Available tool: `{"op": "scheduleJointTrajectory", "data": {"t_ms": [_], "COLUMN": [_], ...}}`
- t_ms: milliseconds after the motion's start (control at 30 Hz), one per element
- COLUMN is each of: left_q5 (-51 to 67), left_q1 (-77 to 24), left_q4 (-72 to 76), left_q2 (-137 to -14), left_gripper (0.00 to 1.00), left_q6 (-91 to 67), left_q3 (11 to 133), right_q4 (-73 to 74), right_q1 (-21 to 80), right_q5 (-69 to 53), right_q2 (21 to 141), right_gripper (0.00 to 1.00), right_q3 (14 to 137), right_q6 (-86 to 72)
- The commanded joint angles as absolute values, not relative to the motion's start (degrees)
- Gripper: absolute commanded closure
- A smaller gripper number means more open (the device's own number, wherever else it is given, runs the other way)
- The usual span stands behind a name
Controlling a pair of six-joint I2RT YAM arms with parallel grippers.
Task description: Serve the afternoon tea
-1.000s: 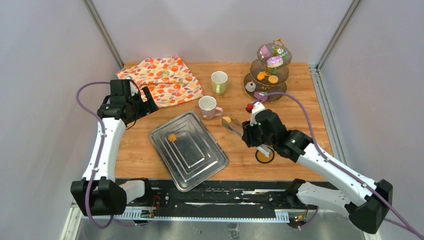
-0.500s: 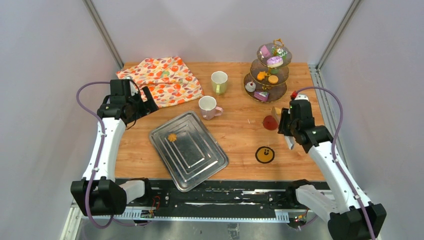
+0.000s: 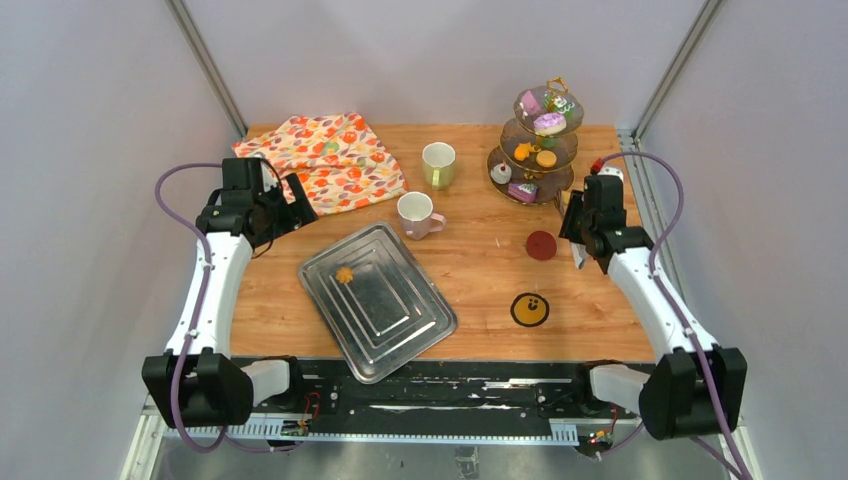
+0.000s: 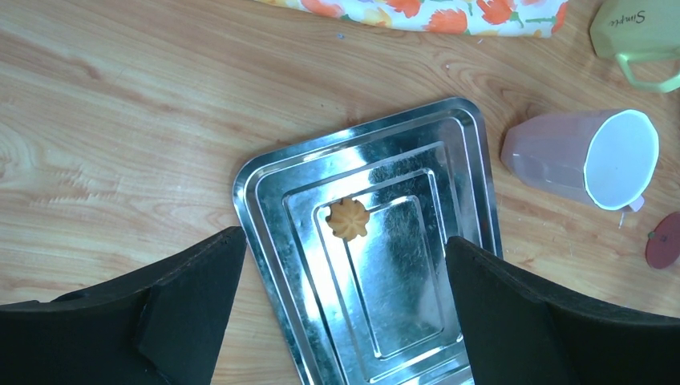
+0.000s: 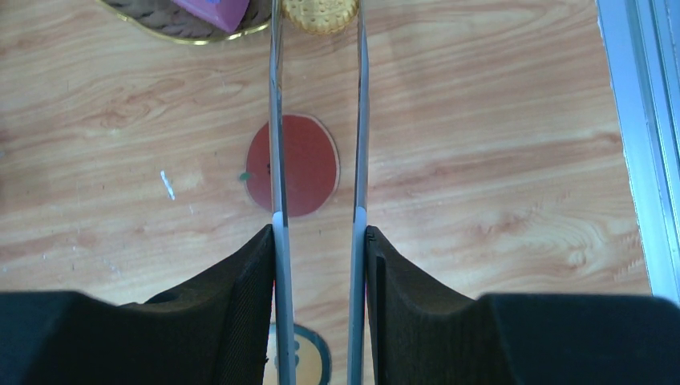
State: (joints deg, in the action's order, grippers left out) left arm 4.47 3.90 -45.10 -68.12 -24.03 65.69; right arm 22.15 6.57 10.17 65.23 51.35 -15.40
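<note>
My right gripper (image 3: 588, 222) is shut on the long metal tongs (image 5: 277, 120), also seen in the right wrist view (image 5: 318, 234). The tong tips pinch a round tan cookie (image 5: 321, 14) beside the bottom plate of the three-tier stand (image 3: 530, 195), which carries several pastries. A purple cake (image 5: 218, 8) lies on that plate. An orange cookie (image 4: 349, 219) lies on the metal tray (image 4: 265, 168). The pink mug (image 3: 415, 213) and pale-green mug (image 3: 438, 163) stand behind the tray. My left gripper (image 4: 345, 245) is open and empty above the tray's left part, near the cloth in the top view (image 3: 268, 205).
An orange floral cloth (image 3: 330, 160) lies at the back left. A red coaster (image 3: 541, 245) lies under the tongs and a black-and-yellow coaster (image 3: 529, 309) lies nearer the front. The table's right edge rail (image 5: 641, 120) is close to the right arm.
My right arm has swung from the table's middle, near the pink mug, to the right and back toward the stand, carrying the tongs. The left arm has not moved.
</note>
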Motion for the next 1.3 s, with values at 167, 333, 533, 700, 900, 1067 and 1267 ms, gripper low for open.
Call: {"op": "scheduleJointTrajectory", "data": {"t_ms": [167,333,533,700,900,1067,1267], "left_q5": [3.37,2.84,3.15,3.07,3.56,4.06,4.49], "left_q1": [3.87,3.82,3.82,3.8,3.81,3.8,3.86], "left_q4": [-43.52,-43.47,-43.07,-43.24,-43.24,-43.07,-43.21], "left_q2": [-69.16,-69.67,-69.96,-70.14,-70.22,-70.22,-70.01], "left_gripper": [0.0,0.0,0.0,0.0,0.0,0.0,0.0], "left_q6": [-24.04,-24.03,-24.14,-23.95,-24.04,-24.18,-23.91], "left_q3": [67.1,67.3,67.24,67.46,67.58,67.64,68.06], "right_q4": [9.52,6.21,4.79,5.19,5.43,5.85,6.06], "right_q1": [4.1,3.91,3.55,3.25,3.16,3.08,2.99], "right_q5": [8.9,6.1,4.96,4.33,4.44,4.25,3.53], "right_q2": [74.91,79.57,85.18,86.06,83.99,82.65,82.78], "right_gripper": [0.88,0.87,0.77,0.62,0.58,0.58,0.56], "right_q3": [57.1,58.21,59.69,59.94,59.16,58.6,57.94], "right_q6": [-12.41,-11.36,-9.65,-10.29,-10.67,-11.42,-11.99]}}
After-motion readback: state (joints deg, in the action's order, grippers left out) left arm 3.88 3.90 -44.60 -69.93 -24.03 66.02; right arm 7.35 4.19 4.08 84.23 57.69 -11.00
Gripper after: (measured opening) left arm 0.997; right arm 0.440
